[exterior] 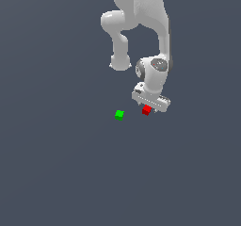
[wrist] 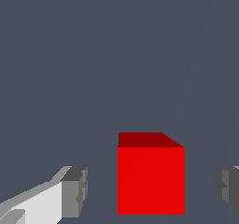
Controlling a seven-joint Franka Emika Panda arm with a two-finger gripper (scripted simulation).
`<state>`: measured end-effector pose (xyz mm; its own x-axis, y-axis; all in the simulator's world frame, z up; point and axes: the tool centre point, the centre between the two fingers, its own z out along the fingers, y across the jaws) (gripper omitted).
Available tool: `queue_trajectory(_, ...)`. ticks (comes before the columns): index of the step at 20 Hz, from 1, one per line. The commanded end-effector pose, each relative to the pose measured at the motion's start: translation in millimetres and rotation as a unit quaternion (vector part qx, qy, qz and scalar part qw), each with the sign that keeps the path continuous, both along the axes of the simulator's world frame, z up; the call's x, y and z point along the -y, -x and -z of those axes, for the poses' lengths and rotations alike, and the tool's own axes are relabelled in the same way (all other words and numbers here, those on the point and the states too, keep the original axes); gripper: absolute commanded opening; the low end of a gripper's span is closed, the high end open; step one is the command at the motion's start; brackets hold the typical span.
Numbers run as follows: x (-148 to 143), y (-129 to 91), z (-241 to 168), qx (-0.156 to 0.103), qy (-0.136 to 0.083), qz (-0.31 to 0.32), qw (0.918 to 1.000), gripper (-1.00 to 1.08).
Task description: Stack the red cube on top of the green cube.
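red cube between spread fingers with gaps either side, nothing gripped, green cube nearby

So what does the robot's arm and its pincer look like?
The arm is smooth, shiny white, made of fat rounded tubes with bulgy joints. One joint has a dark grey round cap. The pincer hangs from a flat white bar. Its fingers are white with blocky grey tips. No cables or writing show.
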<state>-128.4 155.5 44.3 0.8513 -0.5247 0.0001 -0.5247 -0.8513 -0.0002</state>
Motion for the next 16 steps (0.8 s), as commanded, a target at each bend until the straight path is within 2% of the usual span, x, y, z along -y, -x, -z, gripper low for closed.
queue_trajectory(1,0,0,11,0.0,0.0,0.0,1.0,1.0)
queue_trajectory(8,0,0,24,0.0,0.0,0.001,1.0,1.0)
queue_trajectory(9,0,0,24,0.0,0.0,0.001,1.0,-1.0)
queue_trajectory(16,0,0,24,0.0,0.0,0.001,1.0,-1.0)
